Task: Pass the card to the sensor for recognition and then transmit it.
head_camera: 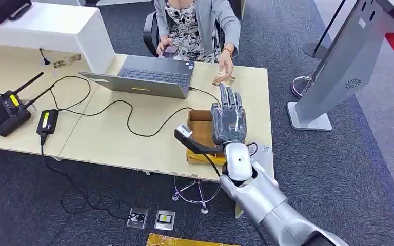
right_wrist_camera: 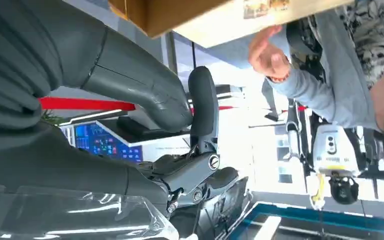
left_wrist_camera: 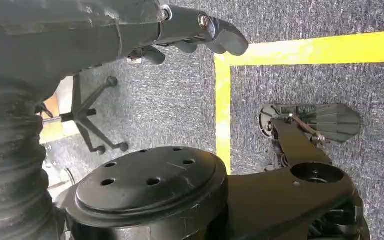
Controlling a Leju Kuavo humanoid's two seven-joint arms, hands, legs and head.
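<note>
Right hand (head_camera: 229,120) stretched out flat above the table (head_camera: 107,138), with straight, spread fingers and nothing in it. Grey and shiny, on a silver arm.

Card (head_camera: 220,81) small and tan, lying near a person's hand (head_camera: 227,66) at the far side of the table, just past the right hand's fingertips and not touching them.

Under the right hand, a brown box (head_camera: 200,128) with an open top. Beside it, close to the right wrist, a black sensor (head_camera: 185,135) with a white tip on a bent stalk.

Further left, a thin grey laptop (head_camera: 149,77), open, facing the person. A long black wire (head_camera: 128,115) curling over the pale wood. A small black plug block (head_camera: 47,122) and a black radio (head_camera: 5,110) with two sticks on top, well apart from the hand. A white block (head_camera: 46,25) at the back corner. A phone (head_camera: 170,49) in the person's other hand.

On the right, a tall grey stand (head_camera: 338,61) leaning over rough dark carpet (head_camera: 338,169).

Left hand (left_wrist_camera: 145,27) hanging low over the carpet, near a yellow line (left_wrist_camera: 223,100). Dark, bent fingers (left_wrist_camera: 215,35); cannot tell whether loose or clenched.
</note>
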